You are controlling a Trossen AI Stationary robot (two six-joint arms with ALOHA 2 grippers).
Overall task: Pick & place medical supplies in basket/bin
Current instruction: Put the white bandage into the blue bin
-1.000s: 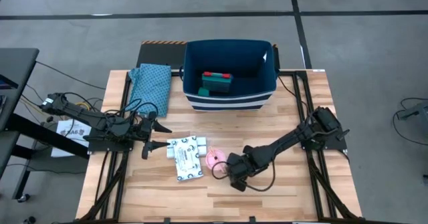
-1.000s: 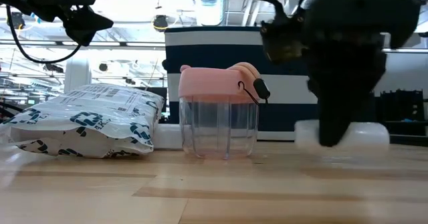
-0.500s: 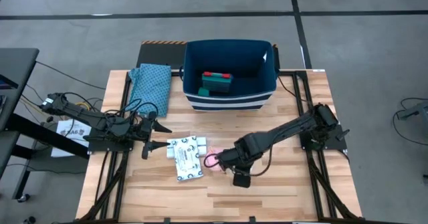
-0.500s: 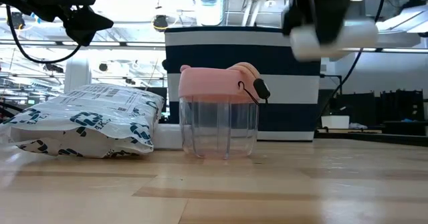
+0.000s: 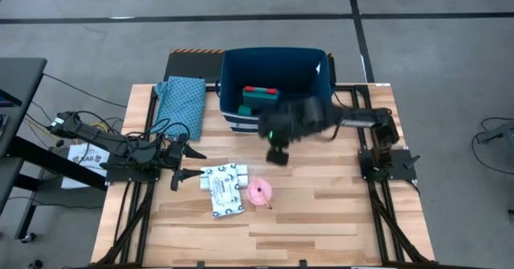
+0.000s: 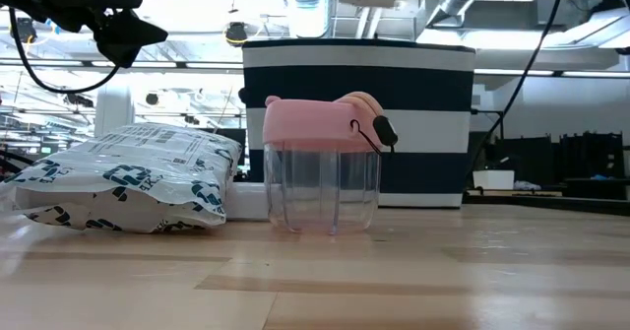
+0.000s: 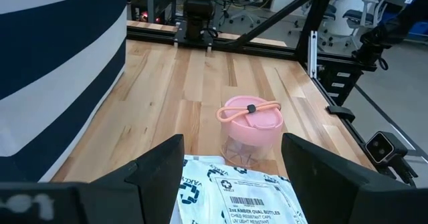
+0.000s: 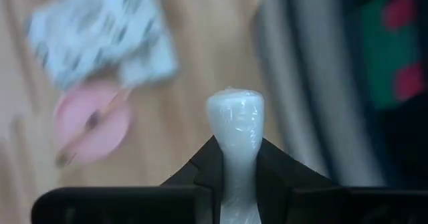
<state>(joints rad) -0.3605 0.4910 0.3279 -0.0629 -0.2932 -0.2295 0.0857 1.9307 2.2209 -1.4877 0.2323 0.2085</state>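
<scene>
The right gripper is clamped on a white tube, raised above the table just in front of the navy bin. The left gripper waits open over the white packet, beside the pink-lidded cup. The teal-and-red box lies inside the bin. Risk: releasing short of the bin's front wall would drop the tube onto the table.
</scene>
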